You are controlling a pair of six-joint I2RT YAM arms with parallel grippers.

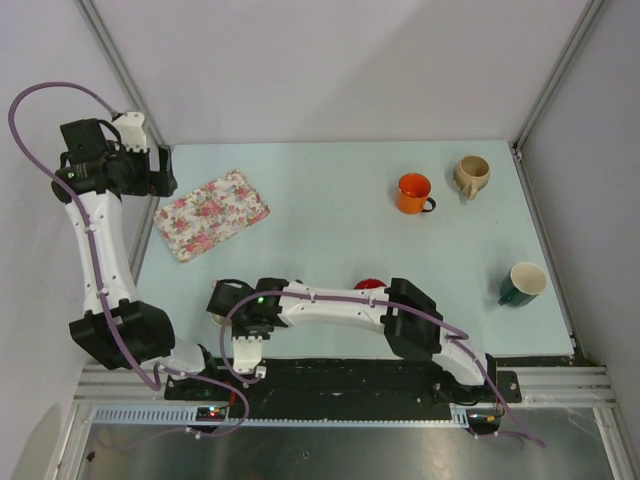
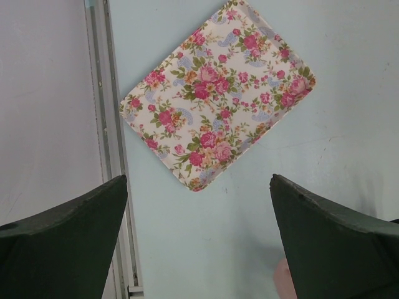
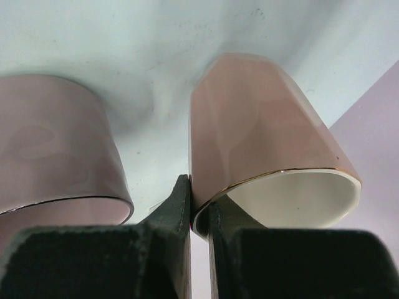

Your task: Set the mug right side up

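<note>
Pink mug (image 3: pixel 262 137), rim pinched by right claw (image 3: pixel 199 202), partly seen overhead.

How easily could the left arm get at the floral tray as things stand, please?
Probably yes, easily: the left end effector is open, close by the floral tray, and only bare table lies between them.

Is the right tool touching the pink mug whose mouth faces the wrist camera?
Touching. The right wrist view shows the right tool shut on that pink mug at its rim, one finger outside the wall and one inside.
</note>
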